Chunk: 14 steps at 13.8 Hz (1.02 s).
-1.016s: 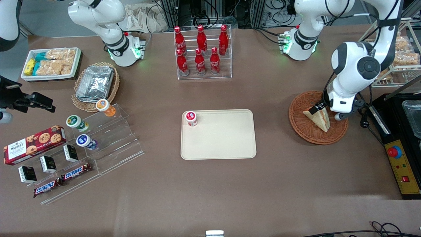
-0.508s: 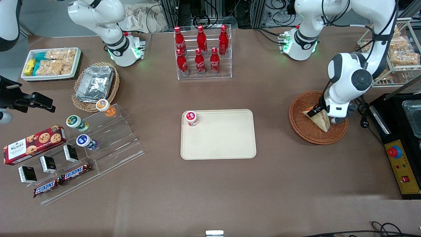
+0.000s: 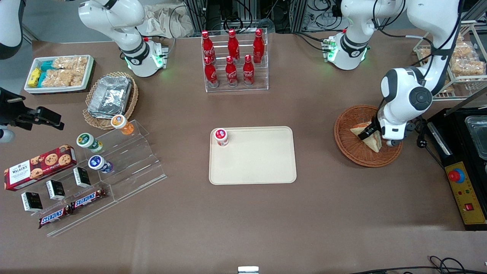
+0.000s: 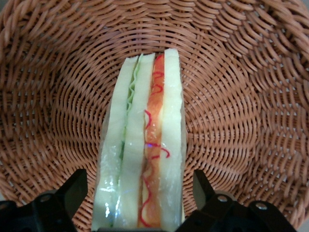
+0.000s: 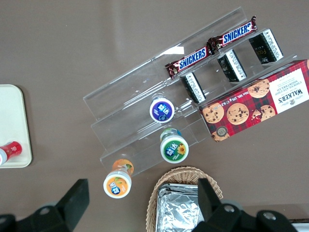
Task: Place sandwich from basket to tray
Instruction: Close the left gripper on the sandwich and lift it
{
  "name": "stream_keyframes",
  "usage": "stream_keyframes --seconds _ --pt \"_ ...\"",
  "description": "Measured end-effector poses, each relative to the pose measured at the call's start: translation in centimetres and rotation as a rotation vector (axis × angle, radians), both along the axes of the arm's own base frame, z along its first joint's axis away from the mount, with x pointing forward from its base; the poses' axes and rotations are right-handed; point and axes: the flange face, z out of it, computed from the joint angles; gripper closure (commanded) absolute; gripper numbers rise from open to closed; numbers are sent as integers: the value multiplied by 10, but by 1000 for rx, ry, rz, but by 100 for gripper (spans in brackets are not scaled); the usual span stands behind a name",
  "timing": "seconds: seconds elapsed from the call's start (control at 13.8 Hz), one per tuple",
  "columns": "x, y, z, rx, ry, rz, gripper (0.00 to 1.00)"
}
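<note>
- The table [image 3: 243, 220] is brown and it carries all the other things.
- The working arm [image 3: 409, 95] bends down over the basket, toward the working arm's end of the table.
- The tray [image 3: 262, 163] is cream and flat and lies near the middle of the table; it is well apart from the basket. A small cup with a red lid [image 3: 221, 136] stands in one of its corners, the rest of it is bare.
- The bottle rack [image 3: 235, 61] is clear plastic and holds six red bottles — it stands farther from the front camera than the tray.
- The basket [image 3: 348, 146] is round, reddish-brown wicker. The sandwich lies inside it.
- The sandwich [image 3: 371, 141] is a pale triangle in clear wrap, resting on the basket floor. In the wrist view the sandwich [image 4: 145, 159] shows its cut edge: white bread with green and red-orange layers.
- The gripper [image 3: 374, 131] is low inside the basket, right at the sandwich. In the wrist view the gripper [image 4: 140, 198] has its two fingers [image 4: 72, 191] apart, one on each side of the sandwich — close to the wrap, but I cannot tell if they touch it.
</note>
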Motion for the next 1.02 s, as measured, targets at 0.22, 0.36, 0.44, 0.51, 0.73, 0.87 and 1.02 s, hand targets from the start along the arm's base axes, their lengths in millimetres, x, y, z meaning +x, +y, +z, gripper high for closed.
stream_keyframes --seconds 0.22,0.36,0.44,0.51,0.73,0.87,1.02 --pt "3 0 2 3 -9 29 67" --pt "6 0 5 4 -17 32 67" --pt "7 -1 7 4 -23 33 67" --pt "9 -1 11 4 -31 33 67" --pt "16 -3 38 7 -45 29 66" --pt "21 -5 68 11 -47 22 66" --pt "30 -11 101 25 -41 0 64"
